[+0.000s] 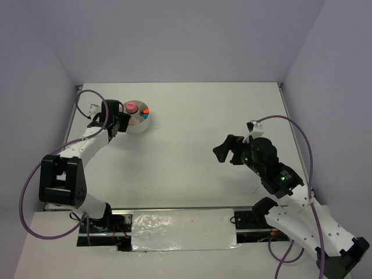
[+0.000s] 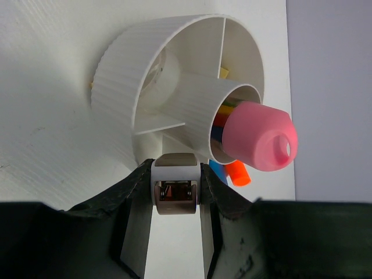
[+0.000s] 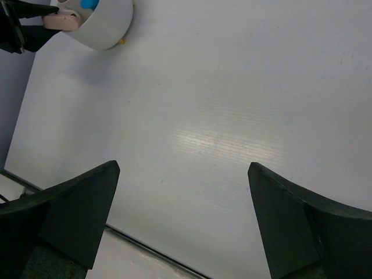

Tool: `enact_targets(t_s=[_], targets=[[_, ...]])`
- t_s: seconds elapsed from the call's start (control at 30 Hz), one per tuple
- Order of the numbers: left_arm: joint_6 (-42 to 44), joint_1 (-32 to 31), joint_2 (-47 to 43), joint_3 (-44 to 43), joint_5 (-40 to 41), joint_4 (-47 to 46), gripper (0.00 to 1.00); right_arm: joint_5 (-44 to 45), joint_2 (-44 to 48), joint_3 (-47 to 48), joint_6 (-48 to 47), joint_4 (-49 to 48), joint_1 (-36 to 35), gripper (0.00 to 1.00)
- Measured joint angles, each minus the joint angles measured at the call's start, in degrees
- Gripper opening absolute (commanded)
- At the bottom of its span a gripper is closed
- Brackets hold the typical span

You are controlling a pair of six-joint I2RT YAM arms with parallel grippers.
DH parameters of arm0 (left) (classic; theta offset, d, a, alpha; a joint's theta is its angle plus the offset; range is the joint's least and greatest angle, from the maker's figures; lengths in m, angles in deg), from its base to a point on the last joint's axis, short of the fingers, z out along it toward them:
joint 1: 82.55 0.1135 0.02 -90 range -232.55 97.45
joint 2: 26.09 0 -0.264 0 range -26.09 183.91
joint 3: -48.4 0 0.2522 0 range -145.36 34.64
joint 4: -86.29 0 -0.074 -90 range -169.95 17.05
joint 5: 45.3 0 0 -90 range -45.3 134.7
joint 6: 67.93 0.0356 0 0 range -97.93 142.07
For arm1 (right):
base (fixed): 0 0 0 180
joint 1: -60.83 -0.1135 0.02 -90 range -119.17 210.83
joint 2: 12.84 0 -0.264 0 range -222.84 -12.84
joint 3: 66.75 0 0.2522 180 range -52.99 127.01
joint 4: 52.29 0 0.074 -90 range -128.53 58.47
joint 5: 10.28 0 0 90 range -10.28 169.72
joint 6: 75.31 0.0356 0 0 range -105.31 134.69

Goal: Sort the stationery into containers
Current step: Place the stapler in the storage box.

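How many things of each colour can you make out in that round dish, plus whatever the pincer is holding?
Pink cylinder: 1
Orange cap: 1
Blue cap: 1
Yellow bit: 1
Tan block in the left pincer: 1
Total: 5; bits deep in the dish are too hidden to count.

No legible text or labels anywhere.

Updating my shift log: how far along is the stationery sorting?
Nearly finished. Done: the pink cylinder and markers sit in the dish. In hand: the left gripper clamps a small tan block at the dish's rim. Left: dropping it in, plus a tiny orange bit beside the dish. The right gripper hangs open, empty.
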Motion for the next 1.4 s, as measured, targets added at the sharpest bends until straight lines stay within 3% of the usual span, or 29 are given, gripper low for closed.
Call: enact_targets(t_s=[1.23,1.4], targets=[[-10.4,-1.8,-3.1,2.8,7.9,0.6,0.00,-8.0,-2.3,-0.9,-2.5,-2.9,0.0,1.00],[-10.9,-1.9,-2.1,2.8,8.7,1.0,0.11,-8.2,-1.9,-0.9,-2.7,-2.9,0.0,1.00]])
